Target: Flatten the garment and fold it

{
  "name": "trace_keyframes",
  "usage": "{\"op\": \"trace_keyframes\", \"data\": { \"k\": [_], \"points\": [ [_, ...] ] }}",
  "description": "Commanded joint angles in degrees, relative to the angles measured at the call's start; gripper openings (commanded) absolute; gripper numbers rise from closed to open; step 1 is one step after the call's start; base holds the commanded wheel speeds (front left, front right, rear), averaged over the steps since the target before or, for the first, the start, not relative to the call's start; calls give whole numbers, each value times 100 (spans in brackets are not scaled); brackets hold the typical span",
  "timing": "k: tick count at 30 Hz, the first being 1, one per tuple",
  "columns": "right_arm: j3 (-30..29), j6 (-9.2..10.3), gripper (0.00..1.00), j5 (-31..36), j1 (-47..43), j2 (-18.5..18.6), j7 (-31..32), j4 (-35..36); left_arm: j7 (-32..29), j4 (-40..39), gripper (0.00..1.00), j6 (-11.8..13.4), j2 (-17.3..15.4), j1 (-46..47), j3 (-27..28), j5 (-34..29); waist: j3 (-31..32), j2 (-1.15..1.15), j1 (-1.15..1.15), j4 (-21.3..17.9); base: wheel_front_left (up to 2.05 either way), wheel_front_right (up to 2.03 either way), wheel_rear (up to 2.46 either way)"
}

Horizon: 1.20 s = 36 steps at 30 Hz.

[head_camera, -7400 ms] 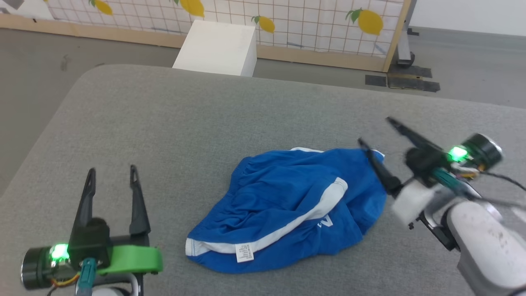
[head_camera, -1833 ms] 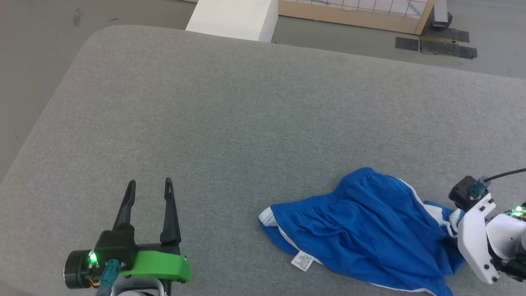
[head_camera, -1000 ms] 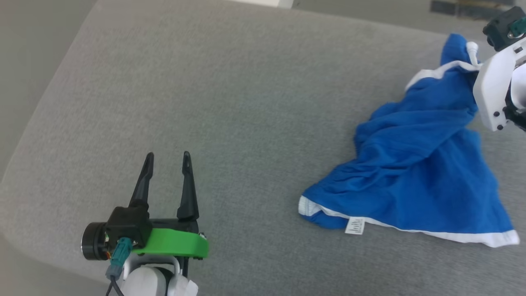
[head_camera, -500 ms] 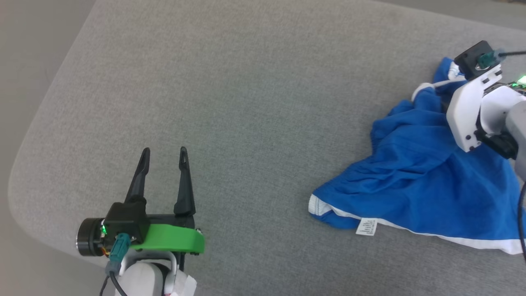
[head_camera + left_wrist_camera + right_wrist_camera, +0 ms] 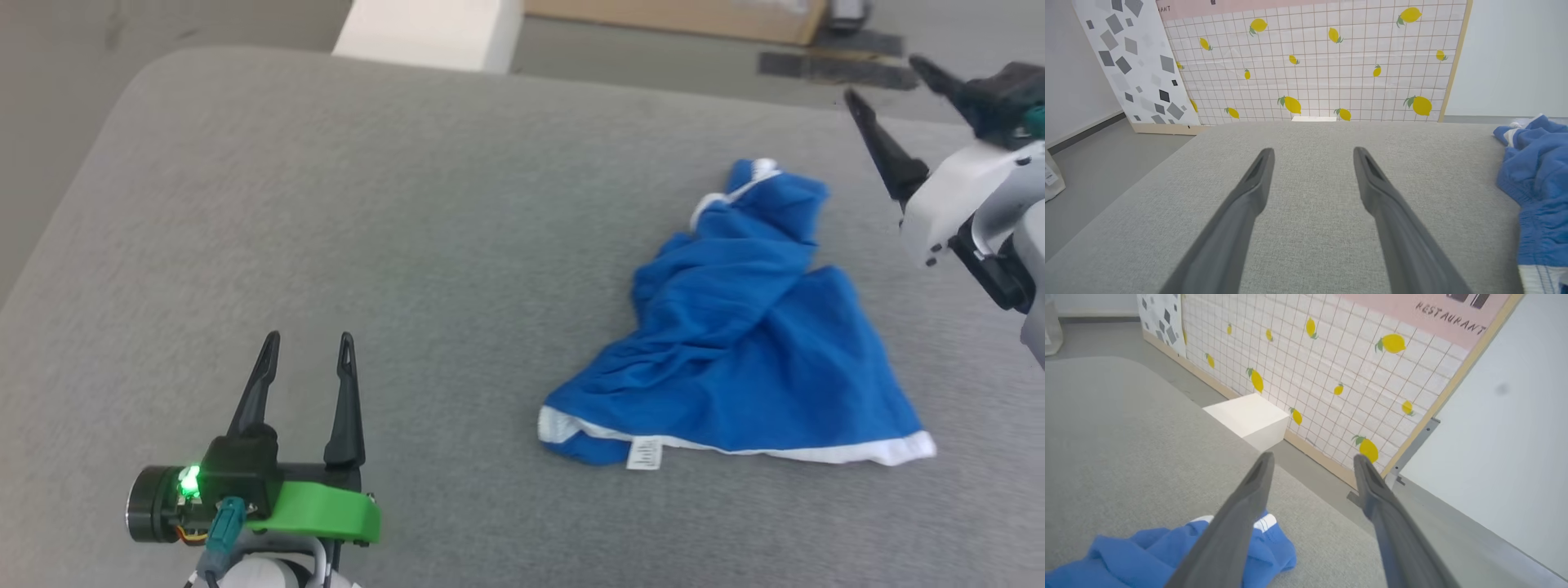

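The garment (image 5: 747, 339), bright blue shorts with white trim and a small white tag, lies rumpled on the grey padded table (image 5: 408, 204), right of centre. Its bunched end points away from me. My right gripper (image 5: 886, 77) hangs open above the table at the upper right, clear of the cloth, with nothing between its fingers. The right wrist view has the garment (image 5: 1147, 555) below my open right gripper (image 5: 1312, 459). Low on the left, my left gripper (image 5: 309, 339) rests open and empty, and its wrist view has the garment (image 5: 1537, 183) at the right edge beyond the open left gripper (image 5: 1312, 151).
A white box (image 5: 429, 33) stands on the floor past the table's far edge, in front of a lemon-patterned grid panel (image 5: 1314, 61). Dark tape patches (image 5: 833, 69) mark the floor at the upper right. Bare grey cloth stretches between my left gripper and the garment.
My right gripper has moved sideways, away from the garment's far end; the cloth lies on the table. The head camera has shifted. The left gripper has stayed open.
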<state>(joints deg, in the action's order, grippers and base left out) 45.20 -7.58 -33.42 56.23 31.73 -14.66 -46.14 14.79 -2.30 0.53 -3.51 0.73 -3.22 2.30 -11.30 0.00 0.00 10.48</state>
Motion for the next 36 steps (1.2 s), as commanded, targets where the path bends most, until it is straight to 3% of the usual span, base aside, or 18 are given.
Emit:
{"op": "trace_keyframes", "data": {
  "k": [1,5,9,15,19,24,32,36],
  "points": [
    [-398,9,100,217,-253,-23,-29,345,21,-11,100,-35,-39,-64,18,-50,515,0,0,-570,0,0,0],
    [-1840,9,100,901,-1268,-139,-32,1446,21,-16,100,-85,-71,-132,22,-100,665,0,0,-758,0,0,0],
    [-3253,9,100,1567,-2431,-523,-32,2639,21,-7,100,-165,-107,-144,-41,-148,751,0,0,-876,0,0,0],
    [-4432,9,100,2215,-3881,-1245,-33,4011,21,191,100,-387,-163,-115,-300,-174,816,0,0,-924,0,0,0],
    [-4871,9,100,2449,-4653,-1727,-33,4621,21,466,100,-514,-204,22,-530,-208,831,0,0,-901,0,0,0],
    [-5004,9,100,2702,-5424,-2232,-33,5084,-84,966,100,-639,-332,284,-871,-327,847,0,0,-877,0,0,0],
    [-5061,9,100,2932,-5947,-2548,-33,5240,-1548,1375,100,-794,-512,956,-1630,233,706,0,0,-877,0,0,0],
    [-5056,9,100,3102,-5951,-2553,-33,5177,-2616,1396,100,-799,-768,1284,-2363,993,576,0,0,-896,0,0,0]
  ]
}}
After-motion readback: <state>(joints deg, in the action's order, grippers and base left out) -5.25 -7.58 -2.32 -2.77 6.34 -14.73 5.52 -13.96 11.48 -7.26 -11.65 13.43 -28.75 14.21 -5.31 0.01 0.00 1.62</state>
